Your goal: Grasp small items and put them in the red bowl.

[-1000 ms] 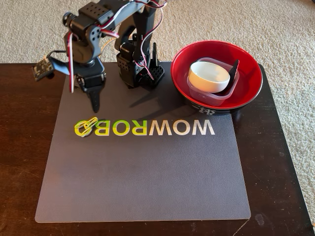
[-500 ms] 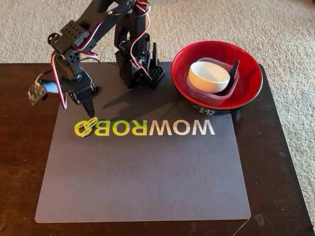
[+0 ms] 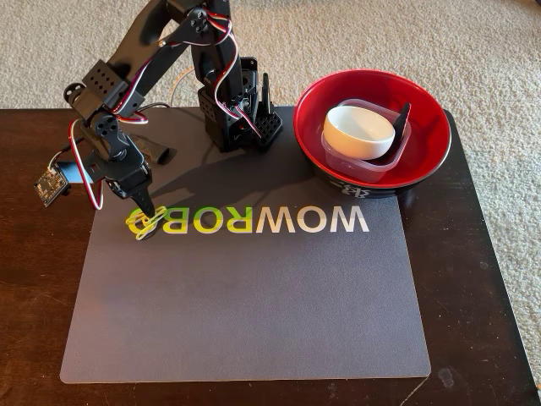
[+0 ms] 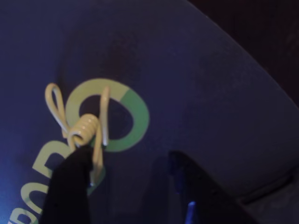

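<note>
- The gripper (image 3: 144,205) is low over the grey mat (image 3: 254,296), and its jaws stand apart; in the wrist view one dark finger is on each side of a gap.
- The yellow-green coiled wire clip lies on the mat, directly at the gripper tip. One finger (image 4: 70,186) seems to touch its near end, and the other finger is beside it, over bare mat.
- The clip lies on the last letter of the printed word, so its colour mixes with the print.
- The red bowl (image 3: 427,156) is well apart from the gripper, on the far side of the arm's base (image 3: 232,127).
- In the bowl sit already a clear square plastic tub (image 3: 393,161), with a small white round dish (image 3: 359,131) inside it, and a black clip piece (image 3: 404,114) leaning beside.
- The clip is probably the last item to pick, and the jaws are likely spread to take it.
</note>
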`<move>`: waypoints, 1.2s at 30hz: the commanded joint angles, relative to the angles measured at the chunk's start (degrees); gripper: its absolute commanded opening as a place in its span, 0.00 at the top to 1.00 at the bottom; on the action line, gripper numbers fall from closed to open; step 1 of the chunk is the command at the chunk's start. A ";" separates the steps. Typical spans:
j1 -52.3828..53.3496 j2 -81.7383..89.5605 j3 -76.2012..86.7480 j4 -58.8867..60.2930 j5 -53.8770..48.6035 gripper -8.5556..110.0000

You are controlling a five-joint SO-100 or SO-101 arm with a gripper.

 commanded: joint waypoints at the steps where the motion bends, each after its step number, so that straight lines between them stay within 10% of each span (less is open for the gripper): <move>1: -1.85 -0.44 -1.76 -0.53 -0.97 0.76; 7: -1.67 -0.97 -2.29 -0.53 -2.81 0.93; 25: -7.56 14.94 -4.13 5.62 -10.20 0.93; 36: -42.01 32.61 -7.29 9.84 -21.88 0.93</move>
